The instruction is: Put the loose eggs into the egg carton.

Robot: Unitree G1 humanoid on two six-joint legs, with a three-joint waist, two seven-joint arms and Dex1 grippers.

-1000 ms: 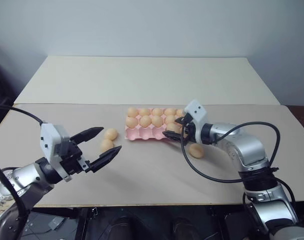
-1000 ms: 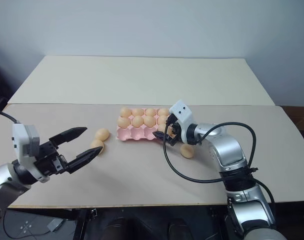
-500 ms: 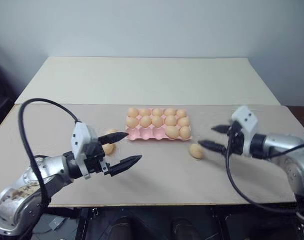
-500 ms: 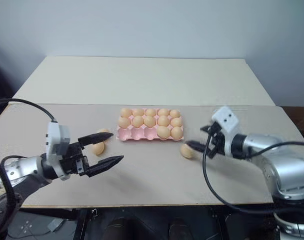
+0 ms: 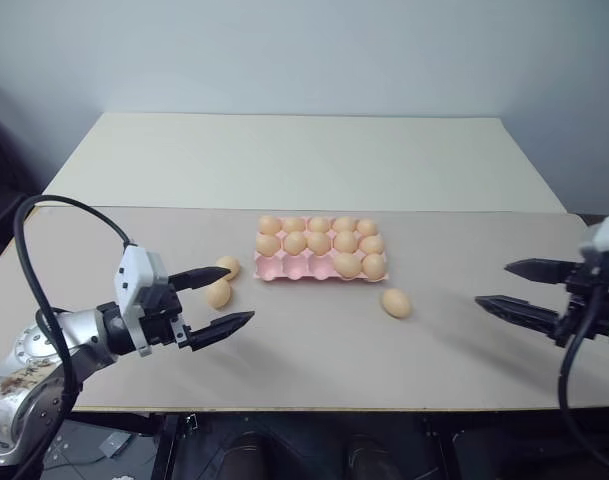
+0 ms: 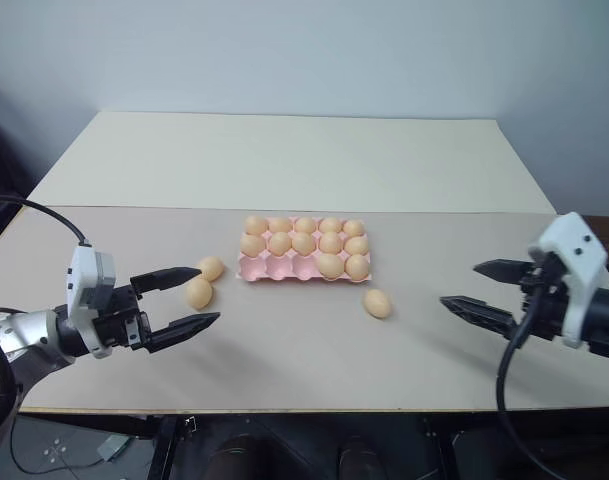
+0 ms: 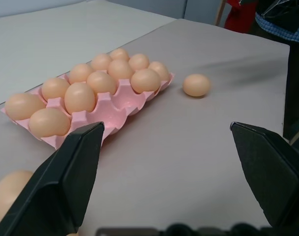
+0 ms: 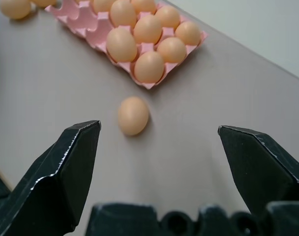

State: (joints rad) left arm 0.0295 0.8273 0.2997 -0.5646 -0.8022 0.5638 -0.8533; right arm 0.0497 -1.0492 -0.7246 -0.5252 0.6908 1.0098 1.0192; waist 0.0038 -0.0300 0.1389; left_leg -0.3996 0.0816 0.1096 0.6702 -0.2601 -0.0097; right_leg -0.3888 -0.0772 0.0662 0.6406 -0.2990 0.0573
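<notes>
Egg carton (image 5: 320, 262), pale pink, sits mid-table on the grey-beige table top (image 5: 314, 350). Back row and middle row full, five eggs each. Front row: two eggs at the right end, three cups at the left end open.

Loose eggs, three seen:
- two just left of the carton, close together. One (image 5: 227, 267) near the carton's front-left corner, the other (image 5: 218, 293) a bit nearer the robot.
- one (image 5: 395, 302) off the carton's front-right corner, apart from it, lying alone on the table.

L gripper (image 5: 218, 296): fingers spread wide, nothing between them, over the table on the left. Upper finger tip lies close to the two left eggs in the head view; contact can't be told. L wrist view: carton ahead between the fingers (image 7: 66, 182), one loose egg at the edge beside the nearer finger.

R gripper (image 5: 511, 287): fingers spread wide, empty, far right of the table, well apart from the carton and the right-hand egg, pointing towards them. R wrist view: lone egg (image 8: 133, 115) in the gap between the fingers, carton beyond it.

Cream table (image 5: 304, 155) behind, pale wall (image 5: 304, 50) past it.
</notes>
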